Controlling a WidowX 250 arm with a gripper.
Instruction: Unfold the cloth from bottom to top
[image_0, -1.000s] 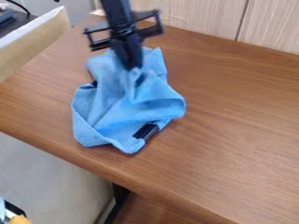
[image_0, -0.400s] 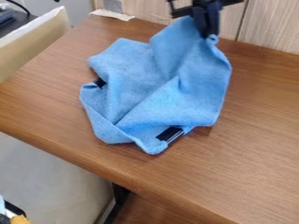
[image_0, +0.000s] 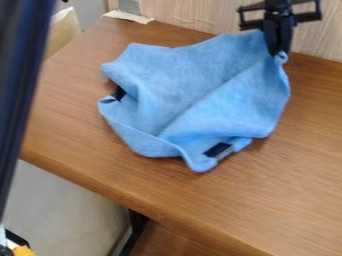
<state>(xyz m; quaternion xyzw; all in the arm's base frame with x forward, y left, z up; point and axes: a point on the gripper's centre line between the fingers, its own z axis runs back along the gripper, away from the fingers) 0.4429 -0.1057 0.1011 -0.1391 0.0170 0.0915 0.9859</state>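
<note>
Gripper (image_0: 278, 49) clamped on the blue cloth's (image_0: 194, 95) upper-right corner — cloth partly spread.

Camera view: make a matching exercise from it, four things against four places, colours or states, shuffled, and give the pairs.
1. Cloth
2. Gripper
3. Orange object
4. Tabletop

A. Brown, wood-grained
B. At the view's lower left corner
C. Blue, with folds
D. Gripping at the upper right

Pairs: 1-C, 2-D, 3-B, 4-A
</note>
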